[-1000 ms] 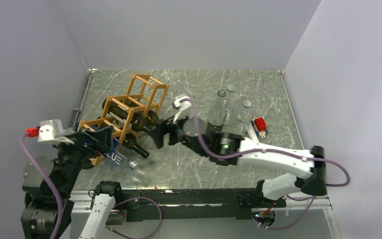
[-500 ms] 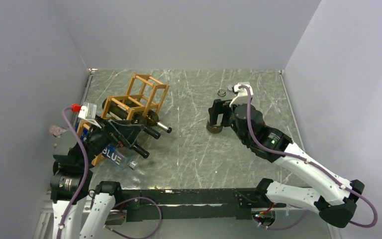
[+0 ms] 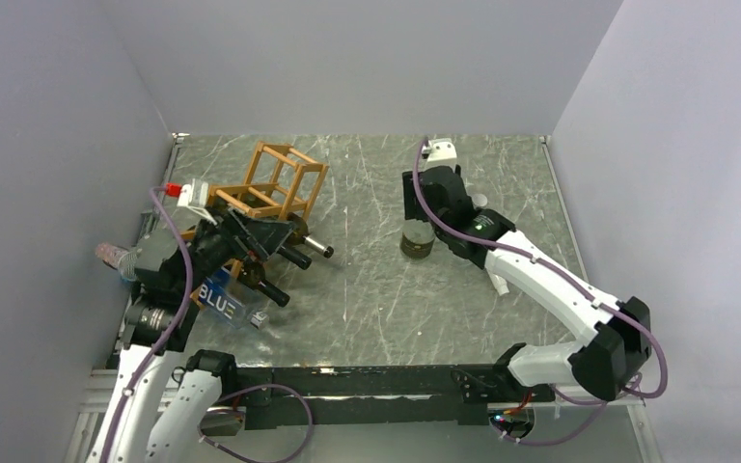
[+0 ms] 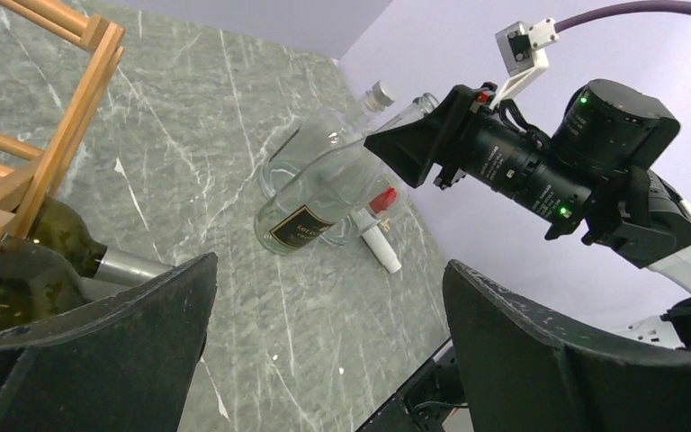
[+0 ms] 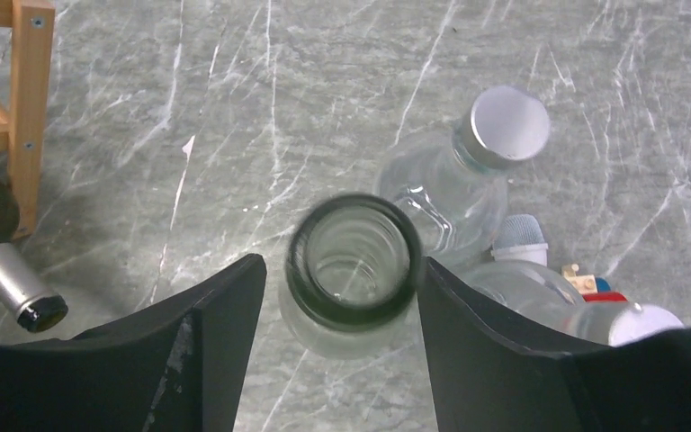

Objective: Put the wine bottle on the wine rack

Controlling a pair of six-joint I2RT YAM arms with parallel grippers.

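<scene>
Far left, a clear bottle lettered "BLUE" lies on the grey, white-veined marble desk [image 3: 367, 289]. The left end effector [image 4: 328, 270] now sits lower and closer to the rack than half a second ago, its matte black fingers spread wide with nothing between them. Beside it the wine rack [image 3: 268, 189], thin orange-brown wooden sticks in stepped cubes, already cradles dark green bottles [image 3: 294, 231], necks poking out towards the middle. Well apart, right of centre, the clear glass wine bottle [image 3: 417, 241] stands upright, uncapped, with a dark label low down. The right end effector [image 5: 342, 263] has swung back above it and straddles the round mouth, unclamped, desk showing past one finger. Just beyond it, a silver-capped clear bottle [image 5: 468, 193]
</scene>
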